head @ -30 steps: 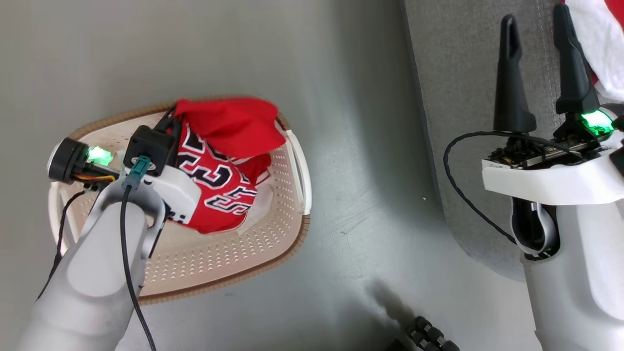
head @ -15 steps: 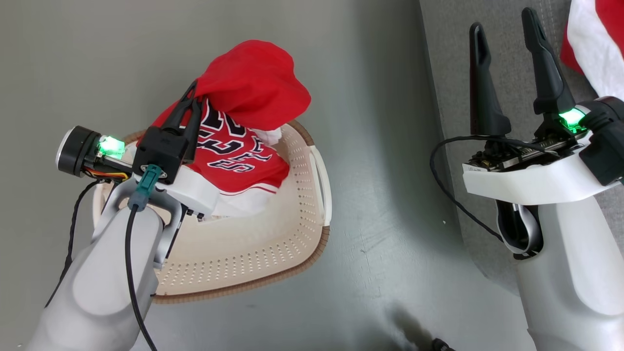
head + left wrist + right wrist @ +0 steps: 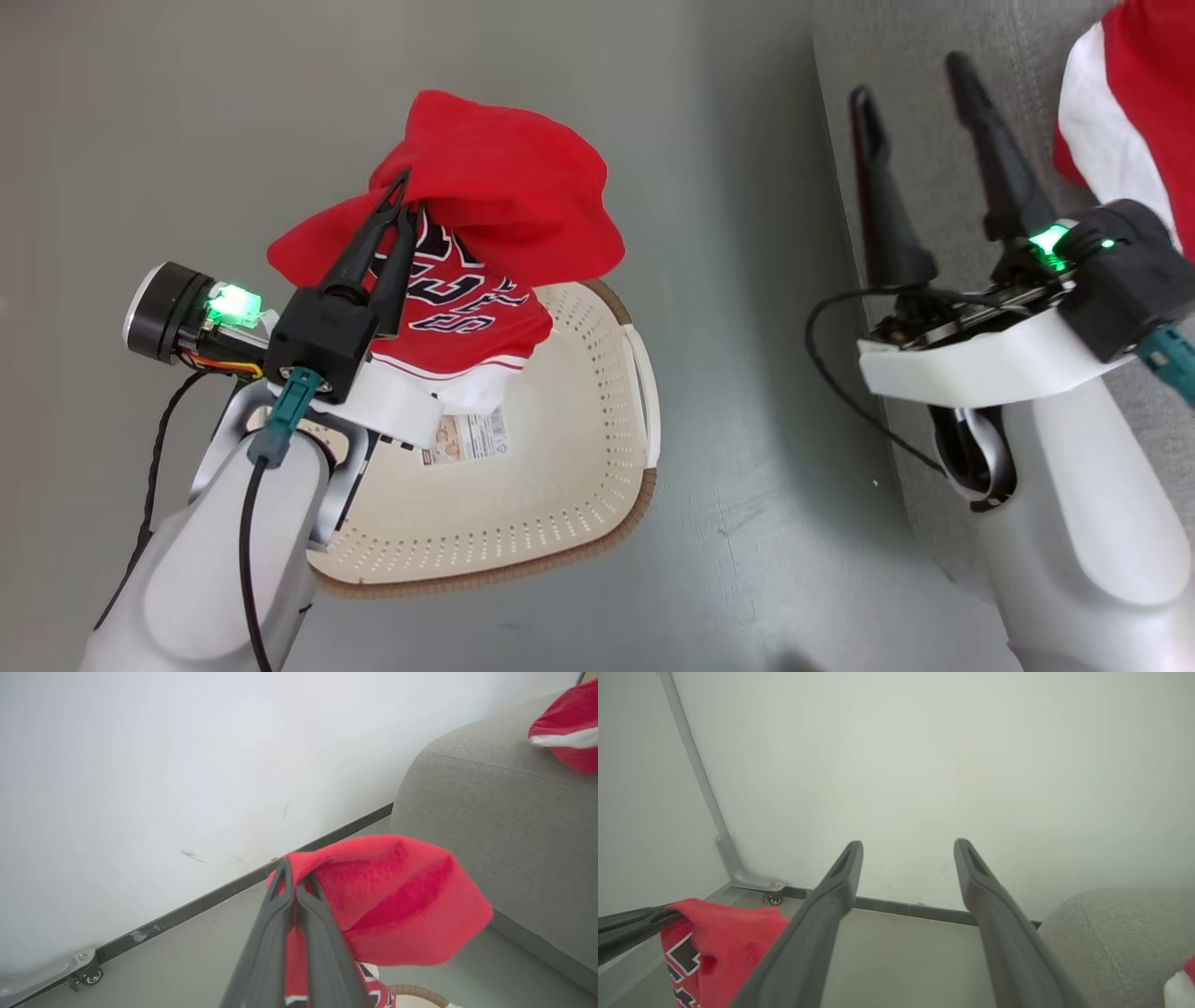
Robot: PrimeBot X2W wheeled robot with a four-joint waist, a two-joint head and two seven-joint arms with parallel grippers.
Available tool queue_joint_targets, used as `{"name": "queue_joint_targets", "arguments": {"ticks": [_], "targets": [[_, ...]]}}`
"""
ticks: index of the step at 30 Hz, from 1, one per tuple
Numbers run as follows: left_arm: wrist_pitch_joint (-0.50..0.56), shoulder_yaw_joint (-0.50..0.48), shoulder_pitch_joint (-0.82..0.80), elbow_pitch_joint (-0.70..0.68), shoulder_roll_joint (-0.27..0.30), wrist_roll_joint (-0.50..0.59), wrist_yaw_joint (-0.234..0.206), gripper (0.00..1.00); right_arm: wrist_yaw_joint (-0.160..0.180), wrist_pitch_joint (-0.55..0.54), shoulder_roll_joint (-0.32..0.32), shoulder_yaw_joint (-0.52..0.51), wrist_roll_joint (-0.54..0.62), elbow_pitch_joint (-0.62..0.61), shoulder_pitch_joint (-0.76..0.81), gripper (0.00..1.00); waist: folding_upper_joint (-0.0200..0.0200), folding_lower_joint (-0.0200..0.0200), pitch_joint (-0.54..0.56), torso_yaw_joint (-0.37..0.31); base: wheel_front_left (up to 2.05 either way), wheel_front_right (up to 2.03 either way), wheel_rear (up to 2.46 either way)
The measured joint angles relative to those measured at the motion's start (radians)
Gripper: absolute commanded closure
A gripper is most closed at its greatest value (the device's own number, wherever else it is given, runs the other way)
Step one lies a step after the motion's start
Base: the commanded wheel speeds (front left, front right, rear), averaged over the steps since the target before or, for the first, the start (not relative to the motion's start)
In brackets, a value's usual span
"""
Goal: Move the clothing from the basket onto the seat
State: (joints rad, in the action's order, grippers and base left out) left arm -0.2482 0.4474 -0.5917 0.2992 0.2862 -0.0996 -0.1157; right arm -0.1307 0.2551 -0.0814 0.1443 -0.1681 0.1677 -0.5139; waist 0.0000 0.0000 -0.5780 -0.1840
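My left gripper (image 3: 403,191) is shut on a fold of the red clothing (image 3: 509,182), a jersey with black white-outlined numbers. The jersey hangs above the far end of the cream perforated basket (image 3: 569,467), its white hem still low inside. In the left wrist view the shut left gripper (image 3: 296,879) pinches the red cloth (image 3: 397,900). My right gripper (image 3: 907,79) stands open with nothing between its fingers, over the edge of the grey seat (image 3: 1036,93). Another red and white garment (image 3: 1134,112) lies on the seat. The right wrist view shows the open gripper (image 3: 909,845) and the jersey (image 3: 724,938) at lower left.
A label sticker (image 3: 467,437) shows on the basket's bare bottom. Grey floor (image 3: 747,392) lies between basket and seat. A white wall with a dark baseboard (image 3: 224,891) stands behind, with a metal foot on a small caster (image 3: 774,899) at its base.
My left gripper has lifted the jersey up out of the basket, baring the basket's bottom and its label. The head view has shifted. The right gripper has stayed open.
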Motion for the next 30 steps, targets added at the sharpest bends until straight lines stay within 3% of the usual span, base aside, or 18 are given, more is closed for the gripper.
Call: {"name": "queue_joint_targets", "arguments": {"ticks": [20, 30], "targets": [[0.000, -0.015, 0.056, -0.130, 0.080, 0.014, 0.003, 1.00, 0.000, -0.017, -0.148, 0.323, -0.112, 0.027, 0.028, 0.00, 0.0000, 0.0000, 0.200, 0.043, 0.00, 0.00, 0.00], [0.000, -0.008, 0.061, -0.180, 0.116, 0.018, 0.029, 1.00, 0.000, -0.069, -0.226, 0.463, -0.185, 0.011, 0.029, 0.00, 0.0000, -0.0001, 0.292, 0.050, 0.00, 0.00, 0.00]]}}
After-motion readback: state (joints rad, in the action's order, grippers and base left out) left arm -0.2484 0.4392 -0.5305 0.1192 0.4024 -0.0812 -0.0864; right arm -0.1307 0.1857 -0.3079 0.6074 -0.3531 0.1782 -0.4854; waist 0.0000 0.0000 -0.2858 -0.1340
